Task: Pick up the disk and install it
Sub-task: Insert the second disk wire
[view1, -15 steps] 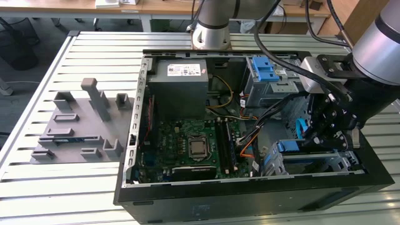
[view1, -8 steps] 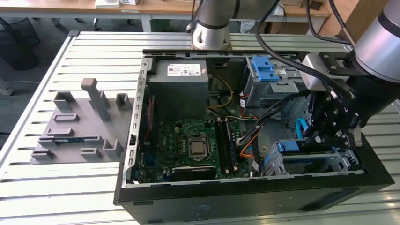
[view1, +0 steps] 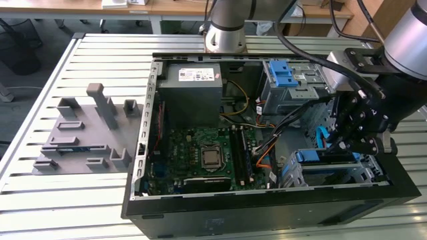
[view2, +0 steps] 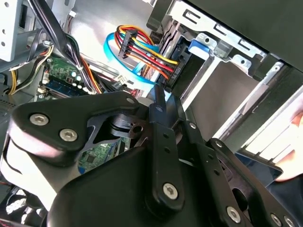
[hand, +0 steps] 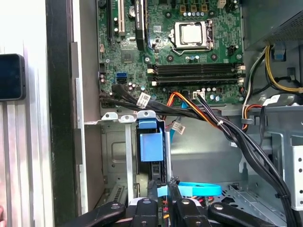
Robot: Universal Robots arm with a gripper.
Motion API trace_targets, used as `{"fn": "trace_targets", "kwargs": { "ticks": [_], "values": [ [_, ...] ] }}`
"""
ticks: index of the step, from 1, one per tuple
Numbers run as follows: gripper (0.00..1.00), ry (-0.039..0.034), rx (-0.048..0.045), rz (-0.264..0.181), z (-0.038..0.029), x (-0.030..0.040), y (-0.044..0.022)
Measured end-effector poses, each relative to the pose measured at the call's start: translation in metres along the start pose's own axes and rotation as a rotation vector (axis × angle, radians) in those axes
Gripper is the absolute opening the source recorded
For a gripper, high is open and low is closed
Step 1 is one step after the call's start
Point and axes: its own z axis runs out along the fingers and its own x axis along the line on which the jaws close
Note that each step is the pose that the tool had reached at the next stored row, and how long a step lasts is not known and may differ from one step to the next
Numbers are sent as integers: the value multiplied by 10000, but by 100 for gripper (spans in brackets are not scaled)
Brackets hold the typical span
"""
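The disk (hand: 151,146) sits edge-on in the lower drive cage (hand: 116,156) of the open computer case, its blue carrier end facing me. In the exterior view the disk (view1: 327,156) lies in the cage at the case's front corner, on the exterior view's right. My black gripper (view1: 341,146) hangs right over it. In the first wrist view the gripper (hand: 162,187) has its fingers close together on the disk's dark near end. The second wrist view shows one fingertip (view2: 158,97) beside the cage's metal wall.
A light blue data cable (hand: 199,189) and a bundle of coloured power wires (view2: 142,47) run close to the fingers. The motherboard (view1: 200,155), power-supply box (view1: 193,92) and an upper bay with a blue latch (view1: 285,75) share the case. A grey fixture (view1: 87,130) stands on the slatted table.
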Motion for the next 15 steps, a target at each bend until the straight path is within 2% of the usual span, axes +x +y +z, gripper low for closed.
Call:
{"fn": "trace_targets", "kwargs": {
  "ticks": [5, 7, 15],
  "values": [
    [22, -2, -13, 0, -18, -1, 0],
    [11, 0, -14, 0, -19, -1, 0],
    [11, 1, -17, 0, -19, -1, 0]
  ]
}}
